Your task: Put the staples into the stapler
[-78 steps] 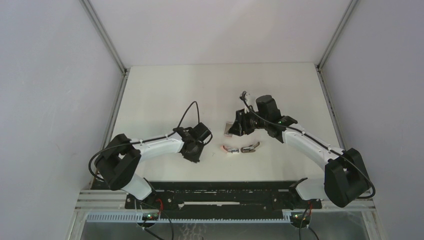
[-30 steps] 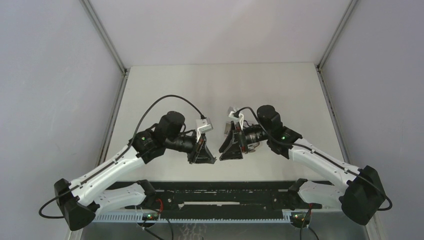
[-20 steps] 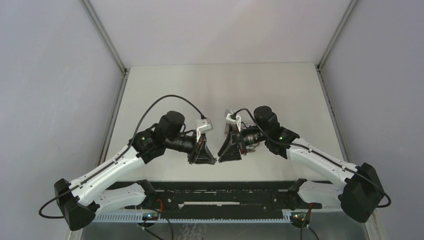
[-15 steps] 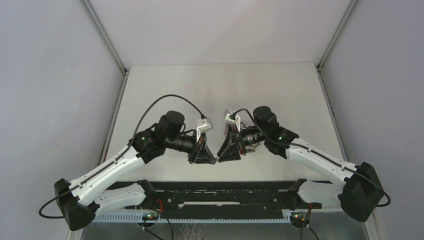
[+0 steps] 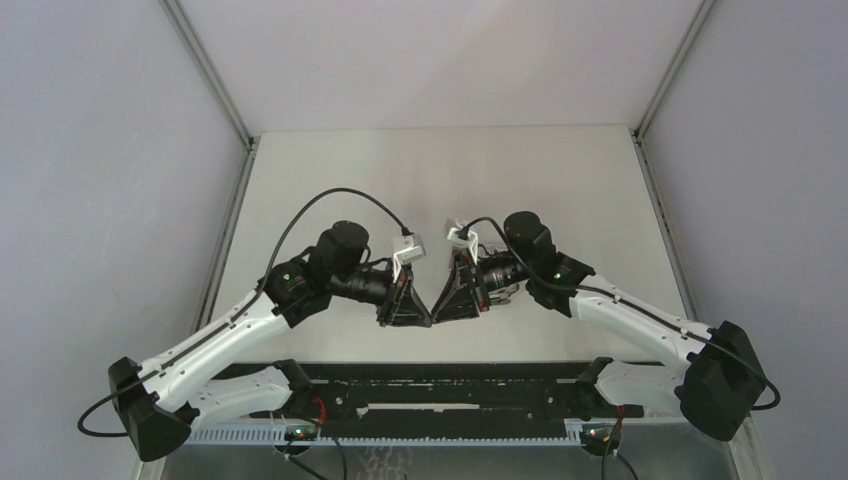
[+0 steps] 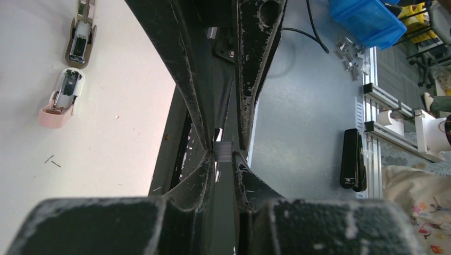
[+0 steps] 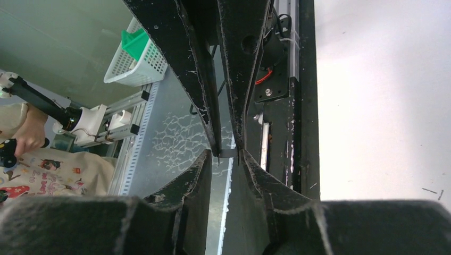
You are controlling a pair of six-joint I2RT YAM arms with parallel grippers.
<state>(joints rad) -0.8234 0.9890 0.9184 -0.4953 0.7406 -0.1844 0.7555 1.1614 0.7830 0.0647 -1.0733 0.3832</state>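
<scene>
- Our left claw (image 6: 224, 157) clamps the tiny silvery staple strip (image 6: 224, 150).
- Our right claw (image 7: 227, 155) sits around it; we cannot tell if it pinches.
- The small pink-and-white plastic stapler (image 6: 63, 98) lies on the table (image 6: 111, 138).
- Letting go too early could drop the strip.

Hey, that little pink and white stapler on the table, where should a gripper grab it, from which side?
Likely best: grip the stapler across its long sides, mid-length on the white body, coming down from above. It lies flat on the table with its metal channel facing up and both sides free; the dark tool sits close off its white end, crowding an end-on approach.
</scene>
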